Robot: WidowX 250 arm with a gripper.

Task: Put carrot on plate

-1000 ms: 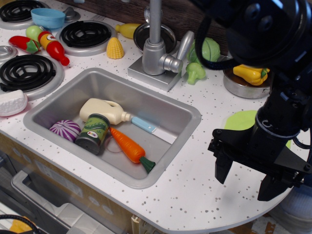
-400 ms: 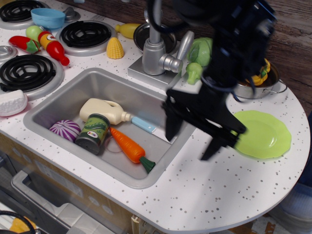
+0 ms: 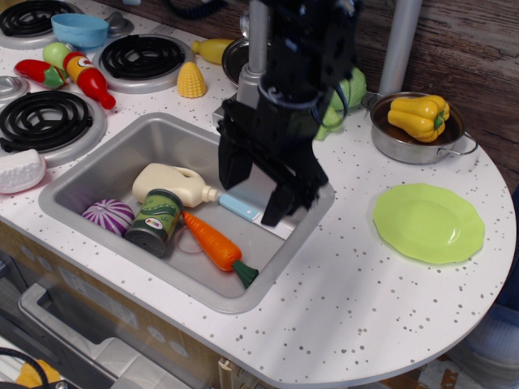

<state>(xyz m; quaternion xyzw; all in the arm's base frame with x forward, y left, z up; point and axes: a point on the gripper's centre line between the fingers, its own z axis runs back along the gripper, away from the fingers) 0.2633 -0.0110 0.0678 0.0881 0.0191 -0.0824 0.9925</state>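
Hovering over the sink (image 3: 97, 174), the black gripper (image 3: 253, 198) hangs with its fingers spread and nothing between them.

The white speckled counter (image 3: 349, 300) carries the steel sink, whose basin holds a cream jug (image 3: 172, 184), a toy knife with a pale blue handle, a dark green can (image 3: 154, 221) lying on its side, a purple onion (image 3: 109, 215) and the carrot (image 3: 215, 245). The carrot lies flat on the basin floor, its orange body just beside the can and its green stub pointing toward the sink's front right corner, below and slightly left of the gripper and apart from it. The lime-green plate (image 3: 428, 222) sits bare on the counter well to the right of the sink, near the steel pot (image 3: 418, 146) holding a yellow pepper (image 3: 418, 116).
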